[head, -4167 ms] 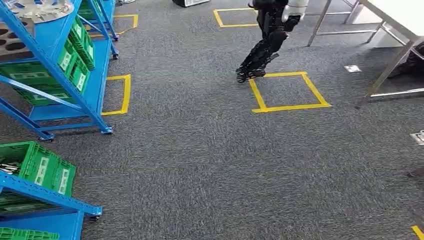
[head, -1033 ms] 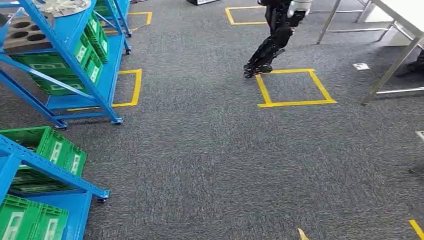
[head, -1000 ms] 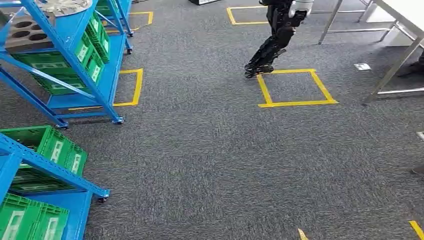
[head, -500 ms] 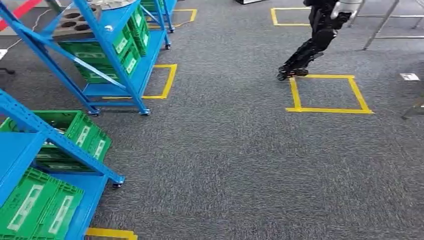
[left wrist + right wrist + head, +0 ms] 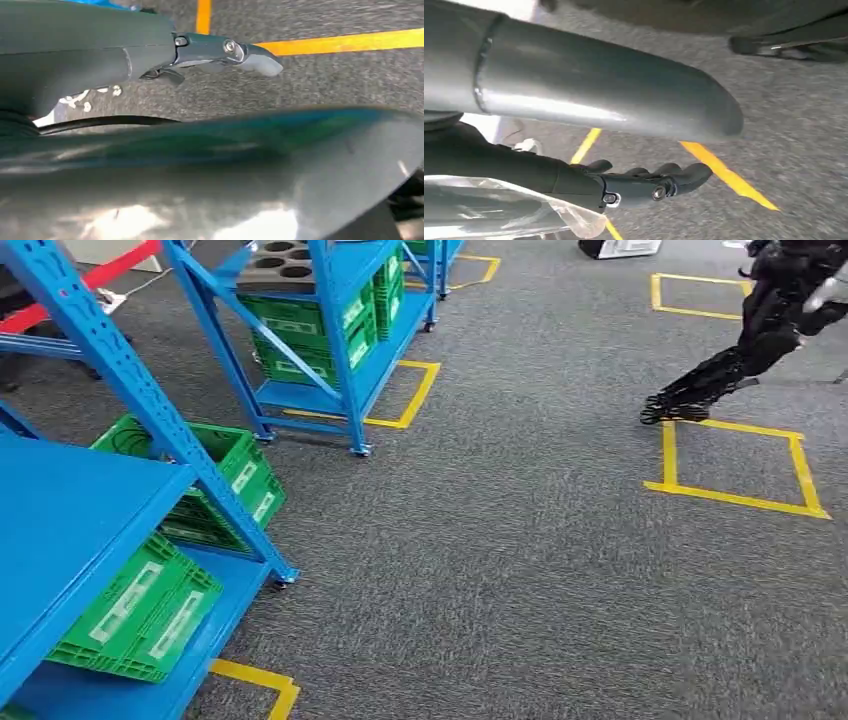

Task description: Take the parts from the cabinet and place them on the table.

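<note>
A blue cabinet rack (image 5: 128, 380) stands close at the left, with a bare blue shelf (image 5: 60, 530) and green crates (image 5: 140, 612) beneath it. One more green crate (image 5: 228, 472) sits behind its post. A second blue rack (image 5: 338, 350) farther back holds green crates (image 5: 310, 325) and a grey tray with round holes (image 5: 280, 258). My left hand (image 5: 225, 50) hangs over the carpet with its fingers stretched out and nothing in them. My right hand (image 5: 649, 186) also hangs with straight fingers, holding nothing; clear plastic film (image 5: 499, 210) lies by its wrist.
Grey carpet spreads across the middle and right. Another robot's dark legs (image 5: 740, 350) stand at the corner of a yellow tape square (image 5: 735, 495) at the far right. Yellow tape (image 5: 255, 680) marks the floor by the near rack, and more (image 5: 412, 400) by the far rack.
The camera has swung left and come nearer the racks, so the whole scene shifted right. The near rack now takes up the left; the other robot sits at the right edge.
</note>
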You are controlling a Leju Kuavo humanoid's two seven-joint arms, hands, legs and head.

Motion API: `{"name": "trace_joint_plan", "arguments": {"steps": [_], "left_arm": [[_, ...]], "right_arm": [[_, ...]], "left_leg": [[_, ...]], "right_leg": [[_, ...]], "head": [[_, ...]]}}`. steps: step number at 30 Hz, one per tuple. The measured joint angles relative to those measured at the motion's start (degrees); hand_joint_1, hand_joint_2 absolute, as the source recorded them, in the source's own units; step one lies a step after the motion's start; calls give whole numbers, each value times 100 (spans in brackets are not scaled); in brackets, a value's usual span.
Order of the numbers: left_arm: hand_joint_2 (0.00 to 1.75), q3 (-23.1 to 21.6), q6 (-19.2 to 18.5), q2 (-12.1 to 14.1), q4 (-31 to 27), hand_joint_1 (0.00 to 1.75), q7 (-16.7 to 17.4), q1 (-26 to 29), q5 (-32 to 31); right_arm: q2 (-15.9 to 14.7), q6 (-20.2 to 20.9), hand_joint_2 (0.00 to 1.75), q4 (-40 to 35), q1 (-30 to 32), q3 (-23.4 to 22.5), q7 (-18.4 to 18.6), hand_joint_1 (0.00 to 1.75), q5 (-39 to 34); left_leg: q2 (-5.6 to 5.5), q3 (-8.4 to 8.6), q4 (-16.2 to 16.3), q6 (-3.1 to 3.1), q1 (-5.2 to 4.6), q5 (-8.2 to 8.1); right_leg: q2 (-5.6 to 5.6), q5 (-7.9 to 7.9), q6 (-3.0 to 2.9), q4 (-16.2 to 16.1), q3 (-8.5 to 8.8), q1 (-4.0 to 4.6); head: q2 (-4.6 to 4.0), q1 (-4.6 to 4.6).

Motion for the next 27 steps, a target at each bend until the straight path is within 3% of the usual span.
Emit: {"name": "trace_joint_plan", "arguments": {"steps": [1,2,3,4,5,6,8,9,10,11,13,14,15,16,18,19,20,21,23,24,25,26,27], "left_arm": [[0,0,-4,0,0,0,13,7,7],[0,0,-4,0,0,0,20,9,15],[0,0,-6,-4,0,0,26,7,22],[0,0,-7,-7,0,0,31,1,31],[0,0,-7,-7,0,0,44,-18,46],[0,0,-9,-5,0,0,55,-16,63],[0,2,-24,-11,4,0,142,-1,85],[0,9,-28,-4,4,0,190,-8,101],[0,9,-46,-28,9,0,208,-13,98],[0,11,-70,-28,9,0,227,-24,101],[0,11,-101,-28,9,0,238,-51,101],[0,11,-101,-28,9,0,243,-50,98],[0,11,-109,-24,9,0,247,-45,98],[0,11,-118,-13,9,0,249,-38,98],[0,11,-149,0,9,0,247,-38,96],[0,11,-153,-4,9,0,245,-38,81],[0,13,-173,-11,11,0,245,-53,81],[0,11,-186,-9,11,0,245,-66,79],[0,11,-195,-9,11,0,245,-46,81],[0,11,-195,-4,11,0,247,-55,81],[0,13,-203,-7,11,0,254,-46,90],[0,15,-218,-6,11,0,258,-56,113],[0,15,-225,-9,11,0,258,-71,120]], "right_arm": [[0,0,0,0,13,0,-4,0,13],[-2,-2,0,0,14,2,-17,0,33],[-2,-2,0,0,11,4,-26,0,50],[-2,-2,0,0,12,9,-28,0,72],[-2,-4,0,0,17,11,-28,0,87],[-2,-2,0,0,12,15,-42,0,127],[-22,70,0,0,2,43,-50,0,201],[-26,77,0,0,10,61,-70,0,245],[-44,76,0,-2,16,63,-90,0,249],[-44,79,0,-2,27,63,-131,0,264],[-44,85,0,0,61,74,-157,0,330],[-46,100,0,0,64,109,-168,0,378],[-46,112,0,0,62,151,-179,0,406],[-46,116,0,0,56,182,-192,0,439],[-46,116,0,0,51,221,-241,0,490],[-46,114,0,0,54,251,-280,0,514],[-48,109,0,0,58,282,-321,0,542],[-48,107,0,0,54,313,-352,0,555],[-48,103,0,0,30,343,-396,0,584],[-48,92,0,0,9,352,-424,0,597],[-48,87,0,0,10,376,-448,0,612],[-46,72,0,0,13,406,-485,0,619],[-46,64,0,0,24,431,-507,0,625]], "left_leg": [[-95,5,2,-6,0,4],[-187,13,2,-15,1,9],[-264,19,3,-24,2,15],[-323,5,12,-49,-1,20],[-402,-31,54,-79,-20,15],[-441,-47,28,-116,0,33],[-577,-81,-1,-194,28,75],[-544,-86,45,-207,19,59],[-189,-145,169,-249,-10,-70],[18,-293,493,-292,8,-306],[158,-676,1360,-357,58,-711],[178,-814,1667,-386,83,-809],[189,-829,1720,-411,109,-763],[207,-716,1509,-431,133,-573],[354,-219,552,-442,148,-66],[673,-3,107,-441,138,44],[841,39,22,-404,46,-38],[745,23,48,-318,68,-44],[606,-8,53,-255,46,-61],[518,28,18,-202,57,-36],[449,46,-15,-166,86,-16],[386,36,-16,-124,88,-10],[303,18,-14,-92,87,-3]], "right_leg": [[8,251,-15,-290,89,0],[48,557,-29,-785,292,-1],[182,818,-49,-1309,520,-5],[533,874,-82,-1686,663,-21],[544,847,-69,-1819,707,-53],[488,849,-74,-1807,709,-23],[370,868,-130,-1810,789,1],[260,919,-186,-1878,801,-61],[190,937,-210,-1905,814,-55],[99,939,-232,-1908,817,-52],[-110,923,-241,-1907,823,-45],[-204,912,-238,-1903,820,-45],[-283,902,-234,-1902,826,-47],[-368,886,-220,-1902,839,-52],[-508,843,-164,-1902,906,-77],[-564,810,-114,-1902,944,-69],[-621,773,-63,-1879,922,-16],[-670,760,-39,-1896,916,-10],[-822,746,-1,-1931,1048,-14],[-884,718,47,-1936,1082,-27],[-615,609,81,-1849,1031,-57],[-283,419,70,-1548,884,-55],[-126,196,58,-1066,637,-48]], "head": [[0,4],[0,4],[0,7],[0,2],[0,-11],[0,2],[0,-2],[0,-2],[0,-26],[0,-83],[0,-81],[0,-79],[0,-83],[0,-83],[0,-83],[0,-87],[0,-109],[0,-81],[0,-63],[0,-74],[0,-41],[0,-20],[0,-4]]}}
